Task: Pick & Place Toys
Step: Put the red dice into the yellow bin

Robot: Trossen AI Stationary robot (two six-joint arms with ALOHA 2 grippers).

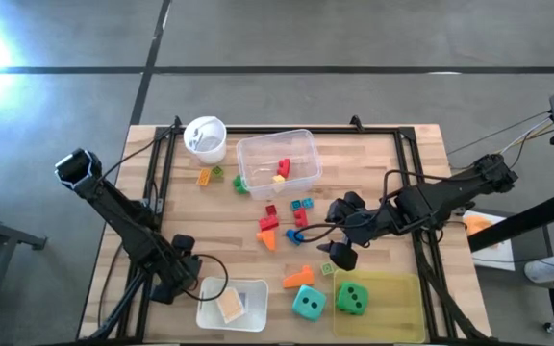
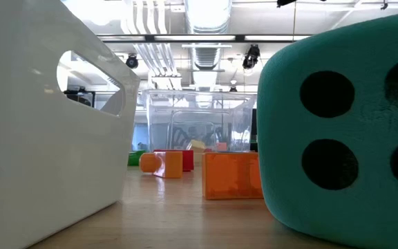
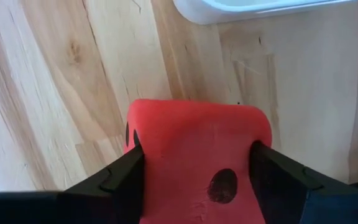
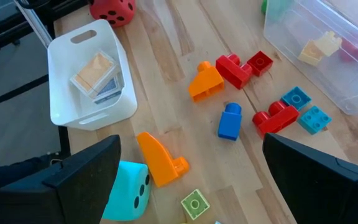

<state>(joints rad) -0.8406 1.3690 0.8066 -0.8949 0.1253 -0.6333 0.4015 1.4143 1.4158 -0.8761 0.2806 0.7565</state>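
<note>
A red die (image 3: 197,149) with dark dots sits on the wood near the table's front left, just left of a white bin (image 1: 231,304). My left gripper (image 3: 194,163) points down over it with one finger on each side; in the high view the gripper (image 1: 176,274) hides the die. My right gripper (image 4: 191,180) hangs open above the middle right of the table (image 1: 339,252), over loose blocks. A teal die (image 1: 307,304) stands near the front edge. A green die (image 1: 352,299) lies in a yellow-green tray (image 1: 397,312). My left gripper is closing its two fingers on the red die, one on each of two opposite sides (image 3: 151,155). The fingers come from above, pointing down. The die rests on the table, upright.
The white bin (image 4: 89,74) holds flat tiles. A clear tub (image 1: 277,163) at the back centre holds red and yellow blocks, with a white cup (image 1: 206,137) to its left. Red, orange, blue and teal blocks (image 4: 229,93) are scattered mid-table; an orange block (image 1: 298,278) lies near the teal die.
</note>
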